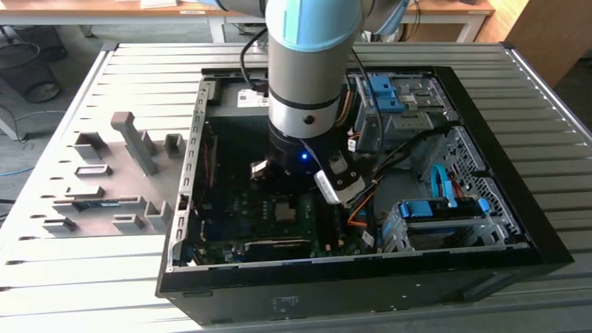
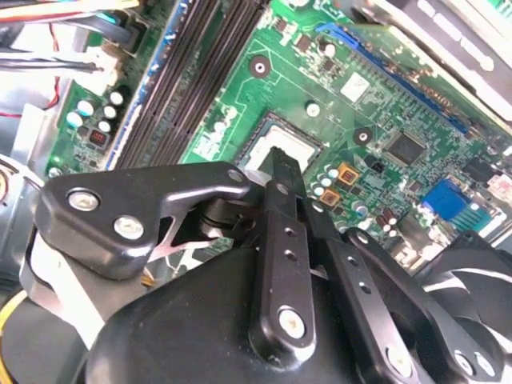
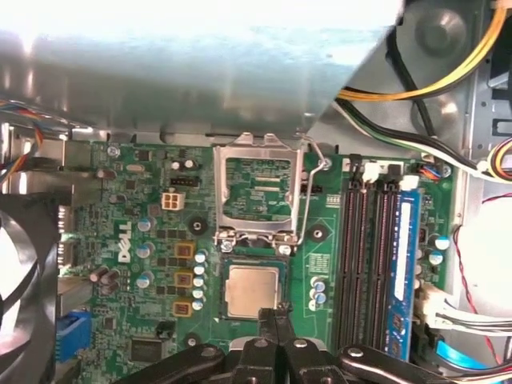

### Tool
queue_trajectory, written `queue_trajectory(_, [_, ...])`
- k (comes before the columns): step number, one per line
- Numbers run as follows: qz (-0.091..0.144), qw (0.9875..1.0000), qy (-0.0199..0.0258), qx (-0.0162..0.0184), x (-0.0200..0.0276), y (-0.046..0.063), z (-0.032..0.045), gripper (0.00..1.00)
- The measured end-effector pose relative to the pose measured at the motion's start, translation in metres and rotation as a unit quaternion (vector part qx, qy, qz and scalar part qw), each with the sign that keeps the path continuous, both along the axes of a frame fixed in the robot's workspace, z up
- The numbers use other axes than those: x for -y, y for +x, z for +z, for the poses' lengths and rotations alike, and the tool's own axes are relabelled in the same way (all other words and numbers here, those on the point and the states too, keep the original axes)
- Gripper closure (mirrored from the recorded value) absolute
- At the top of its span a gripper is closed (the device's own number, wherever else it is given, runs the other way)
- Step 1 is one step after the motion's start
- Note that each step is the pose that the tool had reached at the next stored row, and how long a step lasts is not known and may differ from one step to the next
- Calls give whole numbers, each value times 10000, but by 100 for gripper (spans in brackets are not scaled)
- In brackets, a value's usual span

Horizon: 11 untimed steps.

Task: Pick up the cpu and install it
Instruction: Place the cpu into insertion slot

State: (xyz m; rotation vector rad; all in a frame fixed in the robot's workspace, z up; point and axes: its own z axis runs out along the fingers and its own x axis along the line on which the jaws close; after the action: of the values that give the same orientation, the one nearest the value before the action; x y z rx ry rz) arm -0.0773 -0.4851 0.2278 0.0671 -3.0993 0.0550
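Note:
The cpu [image 3: 253, 290], a small square chip with a silver-grey top, lies flat in its socket on the green motherboard [image 3: 152, 216]. The socket's metal load plate [image 3: 258, 190] stands swung open just beyond it. My gripper [image 3: 278, 314] is right at the chip's near edge, its two black fingers pressed together with nothing between them. In the second wrist view the same fingertips [image 2: 282, 164] sit over the edge of the cpu [image 2: 280, 138]. In the exterior view the arm's wrist [image 1: 301, 132] reaches down into the open computer case [image 1: 185, 180] above the board.
Black memory slots [image 3: 360, 256] and a blue one [image 3: 400, 272] run beside the socket. A fan [image 3: 16, 264] sits on the other side. Yellow and black cables [image 3: 416, 80] cross nearby. A drive cage [image 1: 434, 222] fills the case's right; a grey fixture plate [image 1: 111, 180] lies on the slatted table.

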Motion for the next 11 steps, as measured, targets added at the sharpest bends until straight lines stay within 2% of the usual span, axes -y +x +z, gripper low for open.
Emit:
queue_trajectory(5, [0,9999,4,-161,0,131,19,90])
queue_trajectory(11, [0,9993,10,-380,0,284,42,90])
